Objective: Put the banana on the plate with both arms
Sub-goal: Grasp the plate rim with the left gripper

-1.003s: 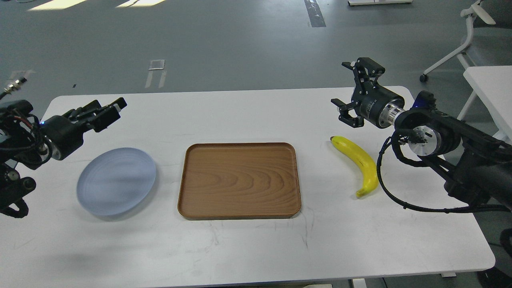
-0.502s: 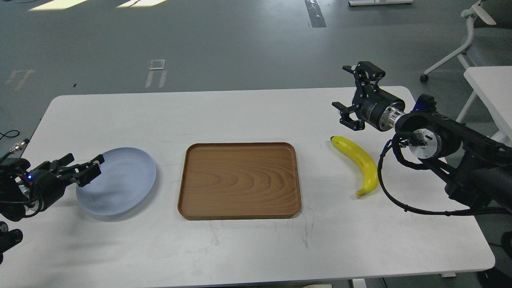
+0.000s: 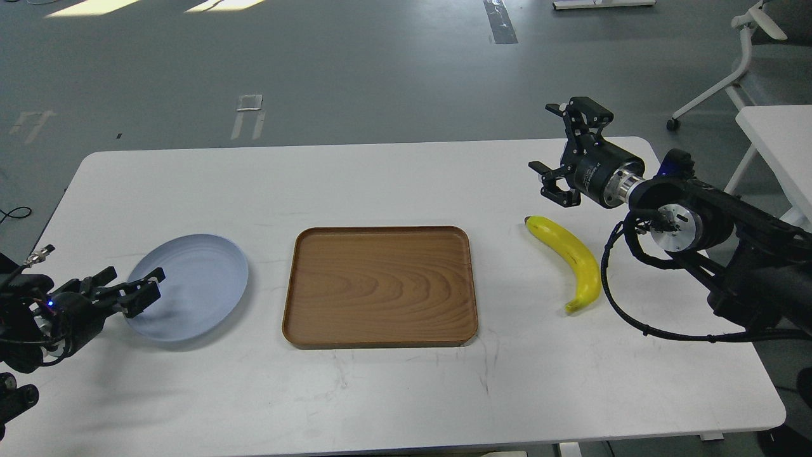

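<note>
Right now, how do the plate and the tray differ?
The plate is round and pale blue-grey; the tray is rectangular, brown wood with rounded corners. The plate is smaller than the tray. The plate has the left gripper at its left rim; nothing is near the tray. Both lie flat on the table and hold nothing.

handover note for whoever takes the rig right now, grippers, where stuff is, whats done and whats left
Left gripper: open, empty, at the near-left rim of the plate.
Right gripper: open, empty, hanging above the table behind the banana, not touching it.
Plate lies on the table's left side, bare. Wooden tray sits mid-table, between plate and banana. Banana lies on the table to the right of the tray.
Done: nothing gripped yet.
Left: pick up the banana and set it on the plate.
</note>
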Available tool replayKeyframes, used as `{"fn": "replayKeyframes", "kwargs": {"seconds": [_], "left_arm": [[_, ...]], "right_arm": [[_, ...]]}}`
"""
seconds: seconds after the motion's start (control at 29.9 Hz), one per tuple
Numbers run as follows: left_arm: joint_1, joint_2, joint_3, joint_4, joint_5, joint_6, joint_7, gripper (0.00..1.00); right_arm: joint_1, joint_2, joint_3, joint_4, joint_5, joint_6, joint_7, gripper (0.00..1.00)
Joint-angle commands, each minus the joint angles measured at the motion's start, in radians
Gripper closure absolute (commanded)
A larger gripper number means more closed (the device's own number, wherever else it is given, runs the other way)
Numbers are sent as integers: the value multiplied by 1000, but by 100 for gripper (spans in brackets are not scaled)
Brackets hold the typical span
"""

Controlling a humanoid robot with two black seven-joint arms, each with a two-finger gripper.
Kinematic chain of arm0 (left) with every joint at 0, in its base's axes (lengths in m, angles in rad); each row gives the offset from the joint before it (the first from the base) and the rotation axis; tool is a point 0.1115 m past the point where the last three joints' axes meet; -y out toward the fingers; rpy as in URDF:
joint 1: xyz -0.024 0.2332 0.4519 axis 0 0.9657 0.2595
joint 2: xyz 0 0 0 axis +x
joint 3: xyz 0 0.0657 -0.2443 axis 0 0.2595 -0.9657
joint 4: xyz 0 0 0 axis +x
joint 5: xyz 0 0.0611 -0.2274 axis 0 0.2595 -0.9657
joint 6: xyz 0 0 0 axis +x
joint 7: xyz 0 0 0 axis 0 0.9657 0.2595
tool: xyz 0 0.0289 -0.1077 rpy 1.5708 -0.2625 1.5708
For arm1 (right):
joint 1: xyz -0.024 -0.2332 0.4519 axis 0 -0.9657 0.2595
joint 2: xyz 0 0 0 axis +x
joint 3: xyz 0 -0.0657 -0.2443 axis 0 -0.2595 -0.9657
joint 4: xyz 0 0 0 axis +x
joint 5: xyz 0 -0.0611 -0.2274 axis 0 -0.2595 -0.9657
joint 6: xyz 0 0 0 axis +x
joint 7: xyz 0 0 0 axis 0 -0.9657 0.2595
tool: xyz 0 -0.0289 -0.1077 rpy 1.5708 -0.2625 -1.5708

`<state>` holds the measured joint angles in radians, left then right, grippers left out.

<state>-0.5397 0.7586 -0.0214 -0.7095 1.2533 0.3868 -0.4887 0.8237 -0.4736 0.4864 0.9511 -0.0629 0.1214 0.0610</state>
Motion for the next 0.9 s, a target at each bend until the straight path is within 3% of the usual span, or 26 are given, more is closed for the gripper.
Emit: {"fn": "replayKeyframes", "kwargs": {"seconds": [0.0, 0.1, 0.2, 0.23, 0.27, 0.3, 0.33, 0.37, 0.57, 0.87], "left_arm": [[6, -4, 0, 15, 0, -3, 0, 3], [10, -5, 0, 19, 0, -6, 0, 5], [23, -5, 0, 21, 0, -11, 0, 19], [27, -5, 1, 25, 2, -23, 0, 39], [30, -5, 9, 30, 3, -43, 0, 66], [30, -5, 20, 33, 3, -51, 0, 77], [26, -4, 44, 48, 0, -55, 0, 96], [23, -5, 54, 57, -2, -55, 0, 100], [15, -12, 52, 114, -17, -54, 0, 100], [-78, 4, 51, 48, -126, -63, 0, 100]], "right_arm": [[0, -3, 0, 0, 0, 0, 0, 0], [0, -3, 0, 0, 0, 0, 0, 0], [0, -3, -2, 0, 0, 0, 0, 0], [0, -3, -2, 0, 0, 0, 0, 0], [0, -3, -2, 0, 0, 0, -1, 0], [0, -3, -2, 0, 0, 0, -1, 0], [0, -3, -2, 0, 0, 0, -1, 0], [0, -3, -2, 1, 0, 0, -1, 0], [0, -3, -2, 0, 0, 0, -1, 0], [0, -5, -8, 1, 0, 0, -1, 0]]}}
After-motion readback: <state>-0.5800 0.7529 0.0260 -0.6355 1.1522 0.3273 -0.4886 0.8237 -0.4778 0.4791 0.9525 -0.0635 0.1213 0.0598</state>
